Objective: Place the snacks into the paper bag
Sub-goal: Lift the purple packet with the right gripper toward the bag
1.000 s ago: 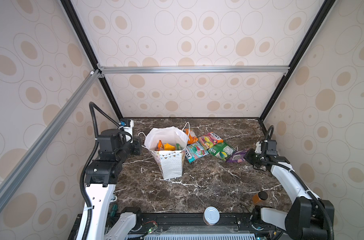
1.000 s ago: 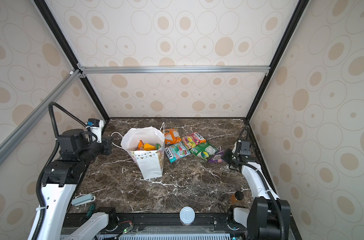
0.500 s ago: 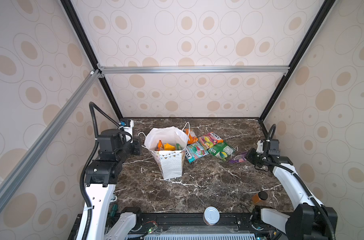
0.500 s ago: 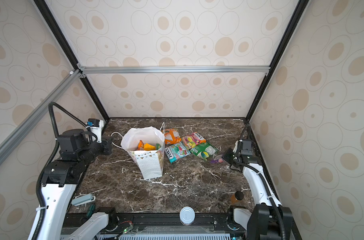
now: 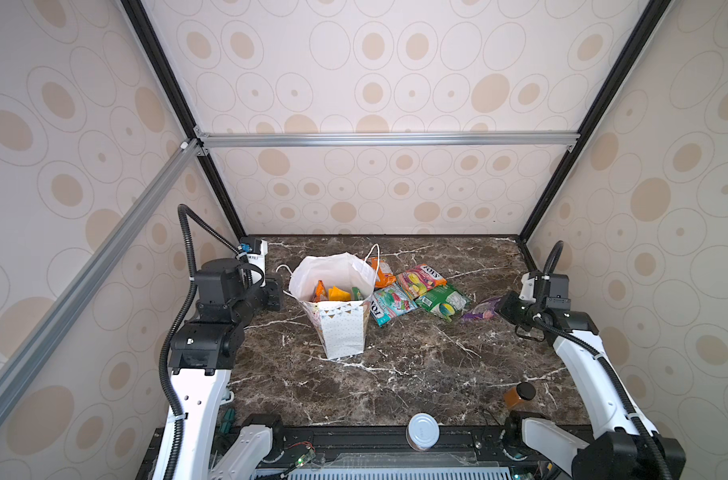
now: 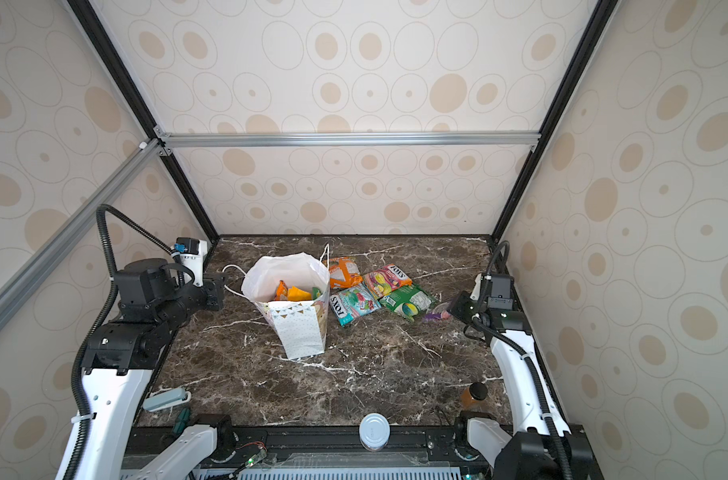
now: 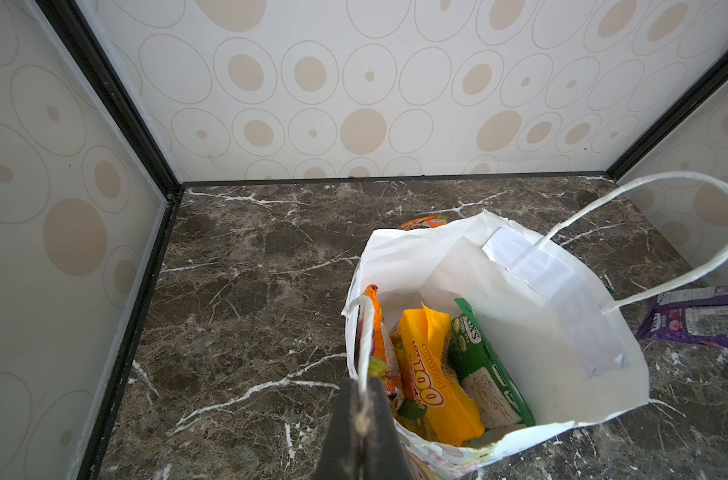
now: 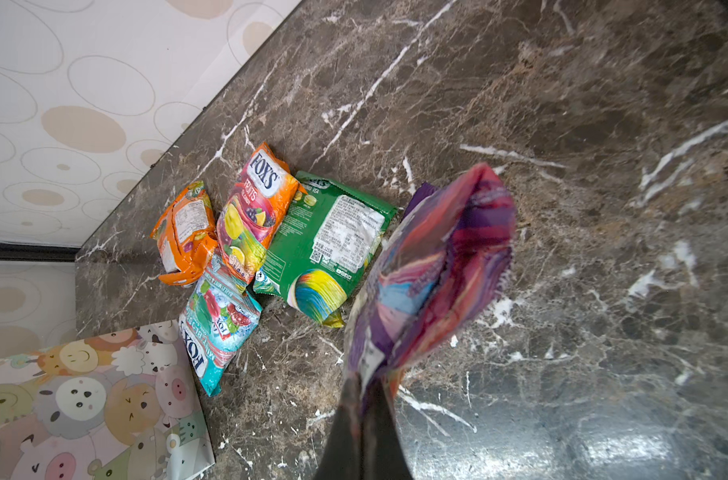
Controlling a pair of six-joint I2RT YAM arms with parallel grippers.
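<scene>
You have the crinkled purple plastic packet pinched by one edge in your right gripper. Between those jaws and the tall white paper bag lie the green packet, pink packet, teal packet and orange packet. Your left gripper is clamped on the bag's white cord handle. Hardly anything has shifted since a second ago.

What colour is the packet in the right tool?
The packet is purple with pink streaks; the right wrist view shows it best.
</scene>
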